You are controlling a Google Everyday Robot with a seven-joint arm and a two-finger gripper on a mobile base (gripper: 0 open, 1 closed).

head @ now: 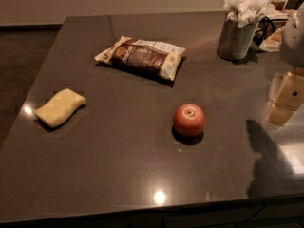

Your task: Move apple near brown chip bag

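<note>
Sitting at centre-right of the frame, the apple (pixel 189 119) lies left of and slightly below your gripper (pixel 284 100) at the right edge, open or closed you cannot tell, with the brown chip bag (pixel 141 56) well apart toward the upper left.

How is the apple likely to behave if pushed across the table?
Being round, the apple would probably roll rather than slide. Its smooth, shiny skin might slip in a grip. The gripper sits at the right edge, well apart from it.
</note>
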